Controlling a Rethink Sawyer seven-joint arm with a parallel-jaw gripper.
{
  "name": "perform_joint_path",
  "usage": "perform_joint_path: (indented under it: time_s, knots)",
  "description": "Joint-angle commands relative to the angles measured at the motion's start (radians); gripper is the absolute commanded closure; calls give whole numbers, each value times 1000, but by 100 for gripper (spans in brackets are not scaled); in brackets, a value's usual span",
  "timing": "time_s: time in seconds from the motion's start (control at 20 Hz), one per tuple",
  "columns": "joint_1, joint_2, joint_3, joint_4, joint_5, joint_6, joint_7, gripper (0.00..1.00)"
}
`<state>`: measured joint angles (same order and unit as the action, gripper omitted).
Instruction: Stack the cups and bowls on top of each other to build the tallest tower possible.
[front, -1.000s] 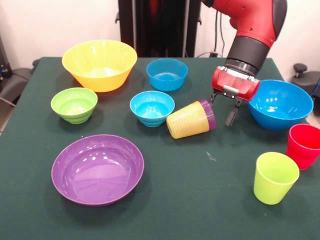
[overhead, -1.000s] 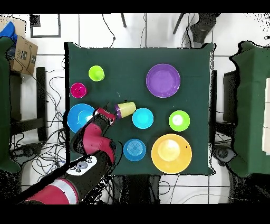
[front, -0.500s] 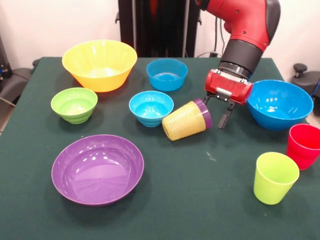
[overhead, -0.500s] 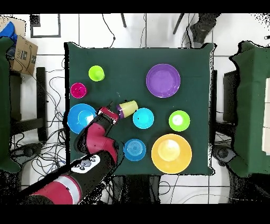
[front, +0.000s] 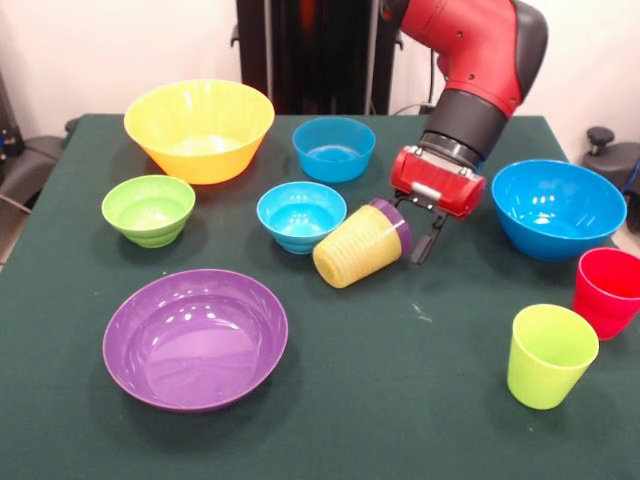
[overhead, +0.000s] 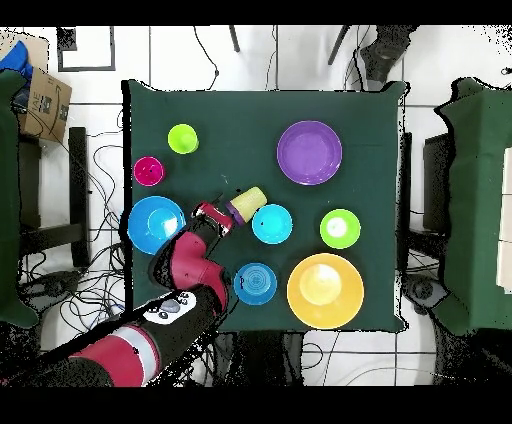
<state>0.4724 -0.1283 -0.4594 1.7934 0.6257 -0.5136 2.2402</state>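
Observation:
A yellow cup (front: 352, 247) (overhead: 250, 198) lies on its side mid-table with a purple cup (front: 397, 222) (overhead: 237, 209) nested in its mouth. My gripper (front: 412, 225) (overhead: 222, 218) is open at the purple rim, one finger (front: 425, 242) in front of it and the other behind. The yellow cup's base touches a small blue bowl (front: 302, 215). A lime green cup (front: 549, 355) and a red cup (front: 608, 290) stand upright, each alone, at the right. Separate on the cloth are a large blue bowl (front: 558, 208), a second small blue bowl (front: 334, 148), a yellow-orange bowl (front: 199, 128), a green bowl (front: 148, 208) and a purple bowl (front: 195, 337).
The dark green table (front: 400, 420) ends close to the red cup and the large blue bowl on the right. A cardboard box (overhead: 42, 100) and cables lie on the floor beside the table.
In the front view my gripper has moved left and slightly down, pushing the nested yellow and purple cups left against the small blue bowl. The other cups and bowls have not moved.

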Motion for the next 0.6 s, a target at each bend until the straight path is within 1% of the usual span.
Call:
perform_joint_path:
  time_s: [0.05,0.25,0.35,0.4,0.45,0.6]
  knots:
    - [9,46,68,10,119,-39,204,0]
    - [41,55,54,24,194,-47,182,0]
    - [41,56,45,25,201,-45,167,0]
    - [53,64,31,24,219,-36,142,0]
    - [59,69,21,22,229,-27,121,100]
    - [79,72,14,31,273,-41,126,100]
